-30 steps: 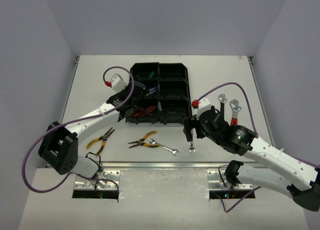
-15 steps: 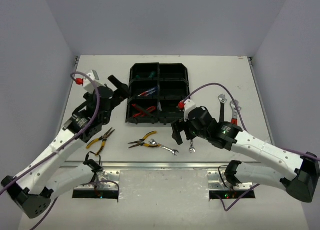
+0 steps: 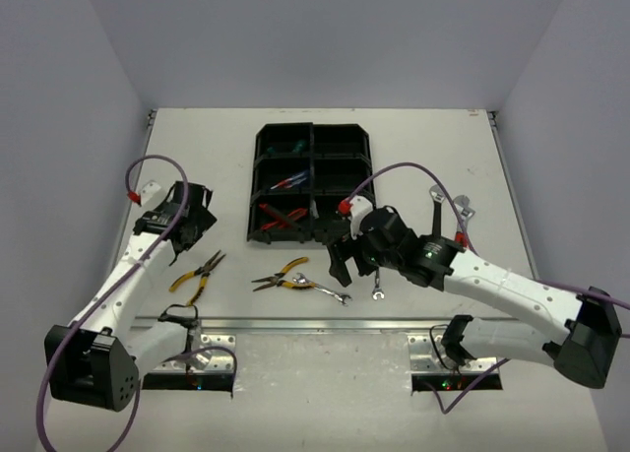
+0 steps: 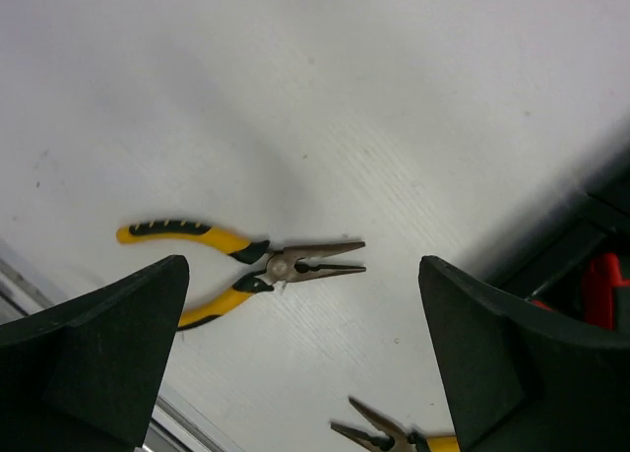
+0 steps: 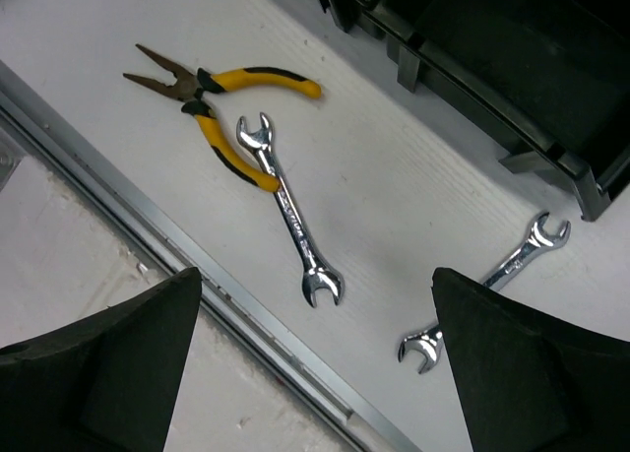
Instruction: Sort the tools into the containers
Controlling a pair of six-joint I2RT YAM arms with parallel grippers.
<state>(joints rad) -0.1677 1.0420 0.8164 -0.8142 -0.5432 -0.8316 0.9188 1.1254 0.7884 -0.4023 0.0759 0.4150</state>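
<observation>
One pair of pliers (image 4: 394,435) is cut off below.

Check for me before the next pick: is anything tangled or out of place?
A silver open-end wrench touches one handle of the yellow-handled needle-nose pliers, so lifting either may drag the other. Nothing looks damaged.

White table (image 3: 423,142): black plastic organizer tray (image 3: 313,181) at 12 o'clock. Yellow-handled pliers (image 3: 281,277) and silver wrenches (image 3: 326,291) at 6 o'clock.
</observation>
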